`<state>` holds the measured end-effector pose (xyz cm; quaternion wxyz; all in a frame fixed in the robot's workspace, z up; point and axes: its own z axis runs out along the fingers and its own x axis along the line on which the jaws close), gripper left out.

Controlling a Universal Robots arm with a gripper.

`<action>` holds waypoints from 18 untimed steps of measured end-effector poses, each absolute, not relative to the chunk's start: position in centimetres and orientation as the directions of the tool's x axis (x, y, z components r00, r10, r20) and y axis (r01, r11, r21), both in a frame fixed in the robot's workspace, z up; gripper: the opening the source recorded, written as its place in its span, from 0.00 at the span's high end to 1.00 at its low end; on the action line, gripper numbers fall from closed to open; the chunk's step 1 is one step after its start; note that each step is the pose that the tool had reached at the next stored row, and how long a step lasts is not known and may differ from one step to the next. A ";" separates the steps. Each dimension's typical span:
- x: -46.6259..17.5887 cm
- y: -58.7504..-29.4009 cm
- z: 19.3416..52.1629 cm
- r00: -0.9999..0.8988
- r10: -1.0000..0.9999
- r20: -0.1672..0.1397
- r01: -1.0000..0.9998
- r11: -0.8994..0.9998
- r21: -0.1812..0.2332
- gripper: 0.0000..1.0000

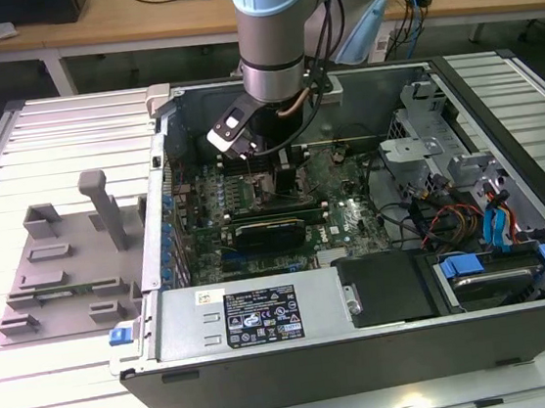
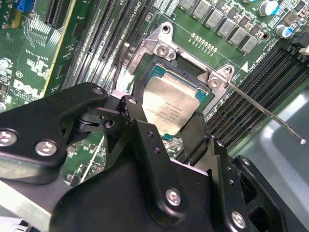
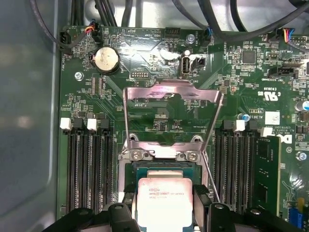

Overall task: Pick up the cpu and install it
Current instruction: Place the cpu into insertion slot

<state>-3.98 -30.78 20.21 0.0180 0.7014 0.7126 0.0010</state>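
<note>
Looking down into an open pc case [image 1: 368, 351] on the slatted table [image 1: 48, 131], exterior view. Seeing the arm [image 1: 272, 27] reaching in from above, w/ the gripper [image 1: 268, 163] low over the motherboard [image 1: 353, 219], towards the case's far wall. Also spotting a grey fixture plate [image 1: 54, 278] w/ upright posts out on the table at the exterior view's left, well apart from the gripper.

Over to the second wrist view: got the cpu [image 2: 171, 106] pinched in the gripper [image 2: 164, 118], black fingers [image 2: 134, 113] pressed against two opposite edges, so clamped on the chip. Shiny metal top facing up. Sitting right over the open socket [image 2: 161, 50], between the banks of memory slots [image 2: 256, 92].

Same story in the first wrist view: cpu [image 3: 164, 205] held in the gripper [image 3: 164, 198], one finger [image 3: 126, 203] on each side, directly at the socket [image 3: 159, 169]. Seeing the metal load plate [image 3: 171, 92] flipped up and standing clear of the opening. Noting a coin battery [image 3: 105, 60] further up the board, well apart from the chip.

Can't tell whether seated in the socket or just above it.
</note>
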 end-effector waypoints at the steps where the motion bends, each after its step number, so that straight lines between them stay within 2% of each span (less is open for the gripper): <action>1: -4.0 -30.7 20.1 -0.016 1.000 -0.024 1.000 0.016 0.027 0.45; 18: -4.0 -30.7 19.7 -0.015 1.000 -0.024 1.000 0.016 0.027 0.45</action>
